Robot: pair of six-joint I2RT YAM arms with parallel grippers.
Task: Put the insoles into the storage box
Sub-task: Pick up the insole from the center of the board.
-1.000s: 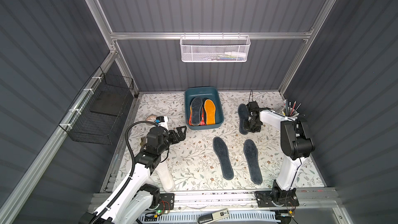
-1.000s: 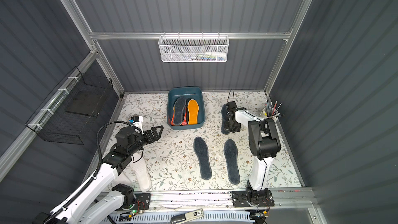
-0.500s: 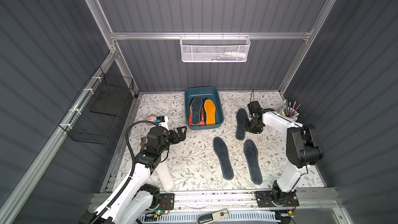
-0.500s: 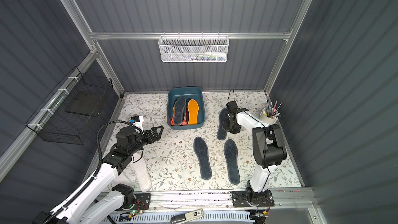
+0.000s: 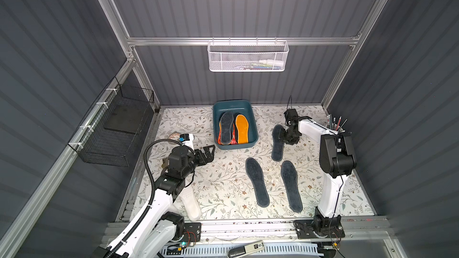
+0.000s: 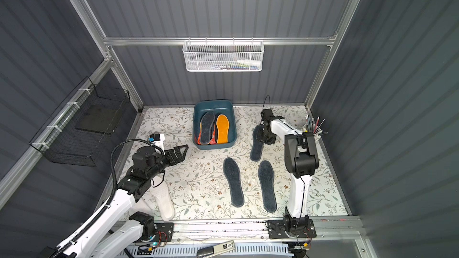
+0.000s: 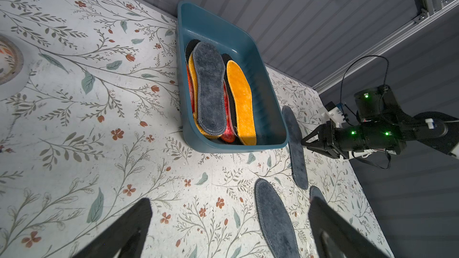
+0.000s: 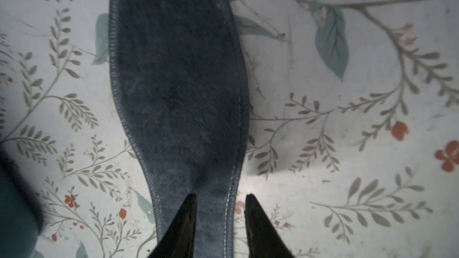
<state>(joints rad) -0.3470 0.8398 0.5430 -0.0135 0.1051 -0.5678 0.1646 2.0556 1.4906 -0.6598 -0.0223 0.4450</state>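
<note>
Looking down at a floral table [image 5: 223,174]. Teal storage box [image 5: 233,103] up near the back wall, already loaded with a grey-blue insole [image 5: 226,127] on top of the pile, an orange-yellow insole [image 5: 242,129] right beside it, and a red-orange mottled insole [image 7: 228,132] peeking out underneath (plus some black edges, hard to count). Three more fuzzy dark ones flat on the table outside the box: far insole [image 5: 277,147] just right of the box, then a middle insole [image 5: 257,184] and an outer insole [image 5: 291,186] side by side nearer the front. White insole [image 5: 191,204] lying by the left arm [image 5: 161,194], partly tucked under it. Right gripper [image 8: 220,194] down over the far insole's stitched edge, jaws parted, one fingertip [image 8: 188,209] above the fuzz and the other above bare table, not pinching anything. Left gripper [image 7: 229,200] hovering near the box's front left corner, jaws spread wide, nothing between them.
</note>
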